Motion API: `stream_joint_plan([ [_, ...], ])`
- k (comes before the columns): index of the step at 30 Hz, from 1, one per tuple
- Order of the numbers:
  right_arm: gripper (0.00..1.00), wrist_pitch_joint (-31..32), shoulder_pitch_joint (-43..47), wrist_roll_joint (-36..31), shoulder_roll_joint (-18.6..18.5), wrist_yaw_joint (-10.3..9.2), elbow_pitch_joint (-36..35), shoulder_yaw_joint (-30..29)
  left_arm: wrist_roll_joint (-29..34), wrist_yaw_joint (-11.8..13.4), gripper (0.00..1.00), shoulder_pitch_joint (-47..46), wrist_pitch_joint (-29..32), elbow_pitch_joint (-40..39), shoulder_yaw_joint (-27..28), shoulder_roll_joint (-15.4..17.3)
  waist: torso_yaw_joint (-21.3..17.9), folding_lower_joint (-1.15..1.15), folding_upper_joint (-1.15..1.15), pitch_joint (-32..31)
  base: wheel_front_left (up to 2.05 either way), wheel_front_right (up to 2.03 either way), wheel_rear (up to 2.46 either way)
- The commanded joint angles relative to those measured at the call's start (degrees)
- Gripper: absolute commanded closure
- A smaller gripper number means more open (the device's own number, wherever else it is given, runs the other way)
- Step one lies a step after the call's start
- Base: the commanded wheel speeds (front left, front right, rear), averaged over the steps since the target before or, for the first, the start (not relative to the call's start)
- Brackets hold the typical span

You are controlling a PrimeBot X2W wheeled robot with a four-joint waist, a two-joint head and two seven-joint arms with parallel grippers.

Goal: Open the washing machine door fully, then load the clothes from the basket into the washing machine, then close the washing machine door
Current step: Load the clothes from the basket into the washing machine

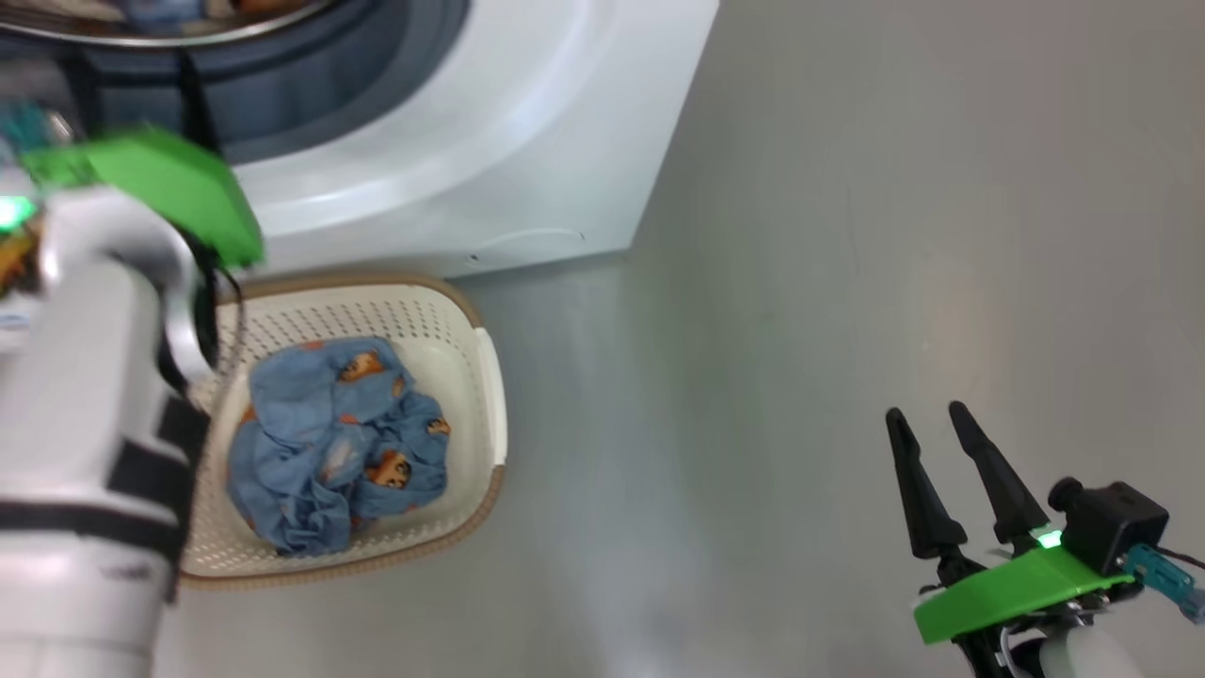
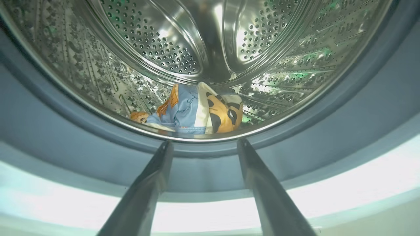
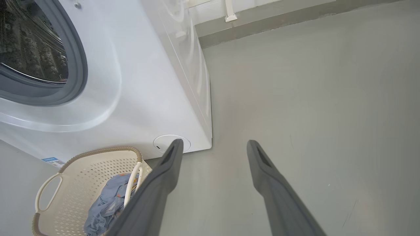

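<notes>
The washing machine [image 1: 527, 160] mouth is clear for loading; 1 garment [image 2: 197, 113] lies in the drum [image 2: 147, 39]. The basket [image 1: 475, 358] sits just beside its base for short reach, holding the clothes [image 1: 329, 443]. My left tool [image 2: 204, 143] faces the drum, wide and empty; my right tool [image 1: 926, 411] is wide, idle over the floor [image 1: 800, 282].

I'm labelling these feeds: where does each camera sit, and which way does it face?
Head view: on the head, looking down at the basket holding blue clothes and the front of the washing machine; the left forearm and right gripper show.
Left wrist view: on the left wrist, facing into the drum, where a printed garment lies; the left gripper shows, open.
Right wrist view: on the right wrist, facing down at the floor; its own open fingers show.
Shared: head and right wrist views both show basket and machine.
</notes>
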Motion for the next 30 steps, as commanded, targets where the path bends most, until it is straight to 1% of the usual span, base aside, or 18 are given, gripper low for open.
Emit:
stream_joint_plan([
  [1,0.00,-0.7,2.0,-0.9,-0.4,0.09,-1.5,0.5,-0.5,0.1,0.00,3.0,-1.3,-2.9,1.1,1.6,2.4,0.00,0.00,-3.9,0.00,0.00,0.00],
  [4,0.00,-0.7,3.4,-1.7,-0.4,0.09,-1.8,-0.6,-1.3,0.4,0.00,9.2,-3.9,-6.2,0.9,0.5,3.3,0.00,0.00,-6.3,0.00,0.00,0.00],
  [7,0.00,-0.7,4.3,-2.7,-0.6,0.09,-2.1,-1.0,-3.0,0.0,0.00,16.0,-6.7,-9.0,1.3,-0.8,3.6,0.00,0.00,-8.7,0.00,0.00,0.00],
  [13,0.00,-0.7,6.0,-3.9,-1.0,0.09,-3.1,-2.3,-4.1,1.0,0.00,27.2,-10.9,-12.7,0.7,-2.9,5.1,0.00,0.00,-11.6,0.00,0.00,0.00],
  [18,0.00,-0.7,7.5,-4.5,-1.2,0.09,-3.4,-3.4,-3.2,2.2,0.00,32.6,-13.2,-14.7,-0.6,-4.7,6.6,0.00,0.00,-13.3,0.00,0.00,0.00],
  [22,0.00,-0.7,8.1,-4.9,-1.2,0.09,-3.4,-3.4,-2.5,2.9,0.00,35.8,-14.2,-15.2,-1.1,-5.5,7.0,0.00,0.00,-14.4,0.00,0.00,0.00],
  [27,0.00,-0.7,9.5,-5.4,-0.8,0.09,-3.2,-3.7,-1.1,3.1,0.00,39.6,-14.8,-15.2,-2.1,-6.6,7.8,0.00,0.00,-16.4,0.00,0.00,0.00],
  [30,0.00,-0.7,10.7,-5.8,-0.8,0.09,-3.2,-3.5,-0.3,2.9,0.00,41.6,-14.9,-16.0,-1.7,-7.0,8.4,0.00,0.00,-17.8,0.00,0.00,0.00],
])
